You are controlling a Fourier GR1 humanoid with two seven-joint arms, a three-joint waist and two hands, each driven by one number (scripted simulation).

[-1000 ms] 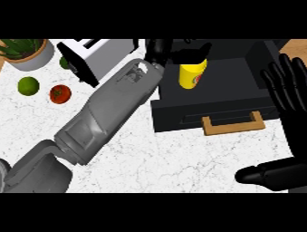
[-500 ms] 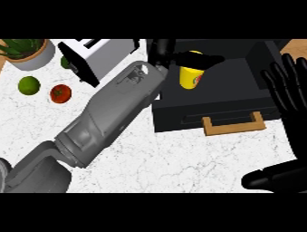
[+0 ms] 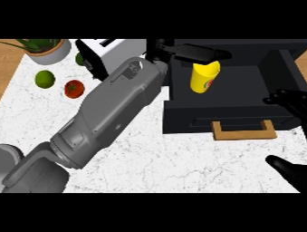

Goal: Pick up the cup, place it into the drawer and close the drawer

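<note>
The smooth yellow cup (image 3: pixel 204 78), long axis running up-down in the frame, is inside the open black drawer (image 3: pixel 182 118) at upper centre-right. The left robot hand (image 3: pixel 190 51) curls over its top end. The right robot hand (image 3: pixel 301 105), spread at the right edge, lies nearer the wooden handle (image 3: pixel 245 132) above the marbled worktop (image 3: pixel 155 163).

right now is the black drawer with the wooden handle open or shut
Open: the black drawer is pulled out, its inside visible behind the wooden handle.
</note>
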